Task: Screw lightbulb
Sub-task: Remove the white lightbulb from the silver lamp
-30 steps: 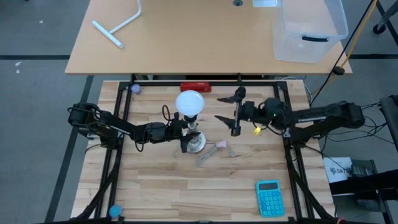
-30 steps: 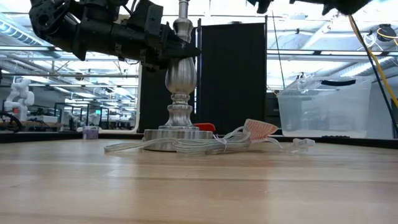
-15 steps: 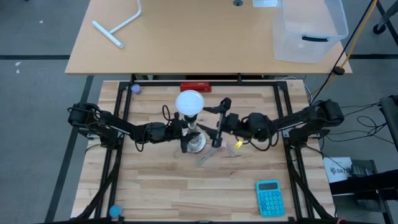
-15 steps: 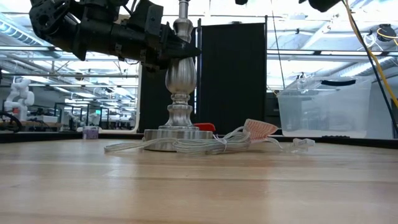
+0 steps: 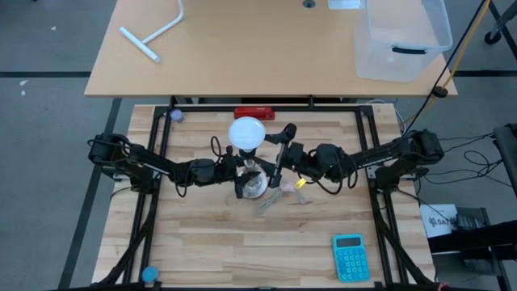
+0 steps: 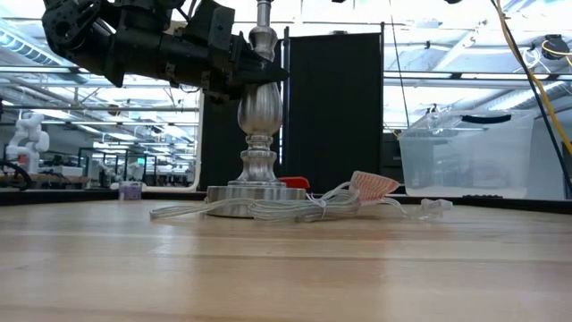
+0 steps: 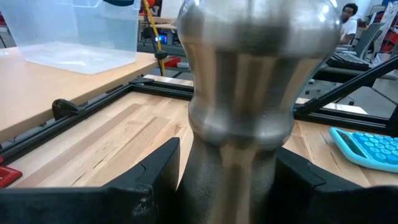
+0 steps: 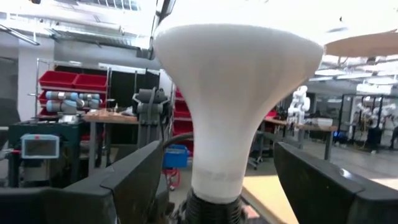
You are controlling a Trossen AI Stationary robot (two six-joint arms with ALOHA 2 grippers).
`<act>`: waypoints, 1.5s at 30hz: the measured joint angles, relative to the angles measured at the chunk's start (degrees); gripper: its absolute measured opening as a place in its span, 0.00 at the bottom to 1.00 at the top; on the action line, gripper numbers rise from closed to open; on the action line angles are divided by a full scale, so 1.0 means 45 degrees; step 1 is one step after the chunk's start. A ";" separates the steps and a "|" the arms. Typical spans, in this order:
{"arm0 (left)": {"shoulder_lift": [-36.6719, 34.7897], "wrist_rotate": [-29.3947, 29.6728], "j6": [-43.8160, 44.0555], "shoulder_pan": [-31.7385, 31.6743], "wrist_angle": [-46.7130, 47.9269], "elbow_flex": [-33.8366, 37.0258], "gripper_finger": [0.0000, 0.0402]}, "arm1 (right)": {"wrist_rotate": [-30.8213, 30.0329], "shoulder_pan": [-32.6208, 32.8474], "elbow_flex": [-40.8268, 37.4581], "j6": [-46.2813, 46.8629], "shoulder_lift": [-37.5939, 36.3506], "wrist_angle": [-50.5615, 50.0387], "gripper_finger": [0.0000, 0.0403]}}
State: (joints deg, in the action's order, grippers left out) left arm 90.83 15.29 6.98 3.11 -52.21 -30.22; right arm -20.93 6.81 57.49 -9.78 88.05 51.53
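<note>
We had the left end effector (image 5: 239,172) clamped on the lamp stand (image 6: 257,116), same spot as a sec before; in the left wrist view both fingers (image 7: 155,177) pressed the silver stem (image 7: 239,93) from either side, holding it upright on the wooden worktop (image 5: 202,242). No change there.

The change was on the right. A sec earlier the right end effector (image 5: 279,153) sat well apart from the lamp, off toward the right side; then it swung in, and now it stood just beside the lightbulb (image 5: 246,133). Fingers were spread wide. In the right wrist view the white neck of the lightbulb (image 8: 239,106) rose between the two dark fingers (image 8: 130,180), w/ clear gaps on both sides, so no contact yet.

The lightbulb itself stood upright on top of the stand, base already down in the black socket (image 8: 214,208). Whether it was threaded in at all, we couldn't tell.

Our read: approach done, grip next. We'd expect the fingers to shut on the neck, then twist, w/ the left arm bracing the stand. Risk: smooth tapered glass could slip in the grip. The clear cord (image 6: 268,210) and pink plug piece (image 6: 374,184) lay by the foot, out of the way. A blue calculator (image 5: 349,256) sat near the worktop's front right.
</note>
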 joint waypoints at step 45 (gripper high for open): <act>0.0000 0.0013 0.0000 0.0001 0.0000 0.0000 0.47 | 0.3142 -0.1536 0.0846 0.2472 0.0209 -0.1802 0.45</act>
State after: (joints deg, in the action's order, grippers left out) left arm 90.83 15.35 6.98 3.12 -52.21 -30.22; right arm -6.79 -0.10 61.30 1.35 88.99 43.42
